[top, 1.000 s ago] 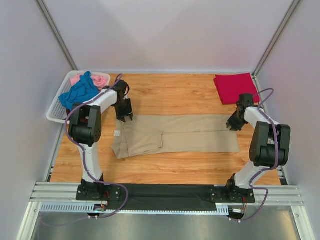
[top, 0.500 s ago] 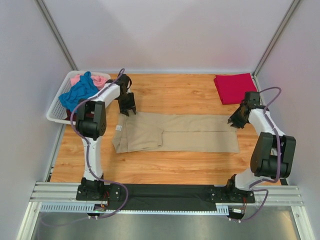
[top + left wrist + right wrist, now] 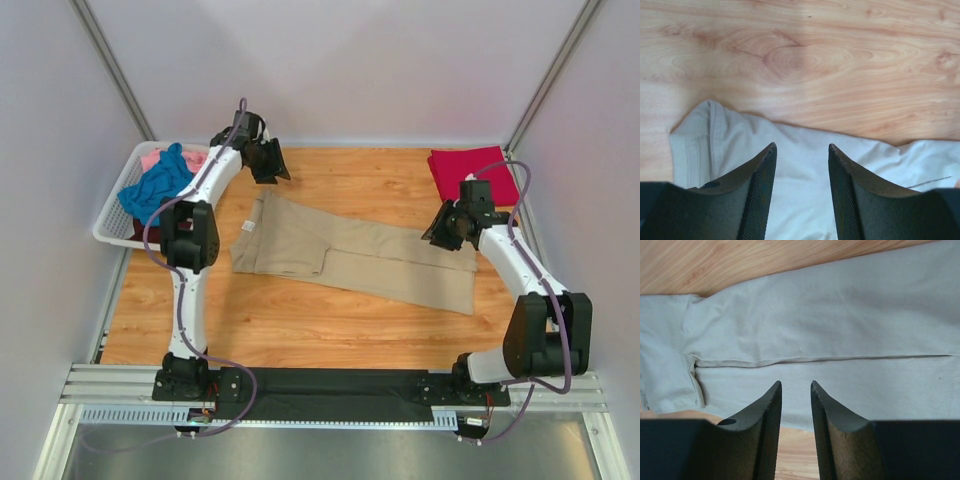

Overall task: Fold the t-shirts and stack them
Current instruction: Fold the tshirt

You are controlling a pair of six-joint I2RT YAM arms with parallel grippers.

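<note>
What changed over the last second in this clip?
The left gripper reached farther back and the right gripper moved inward. The tan folded trousers swung from straight to diagonal, their left end farther back. The red folded t-shirt and white lattice basket stayed put.

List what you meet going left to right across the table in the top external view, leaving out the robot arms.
white basket → tan trousers → red t-shirt
</note>
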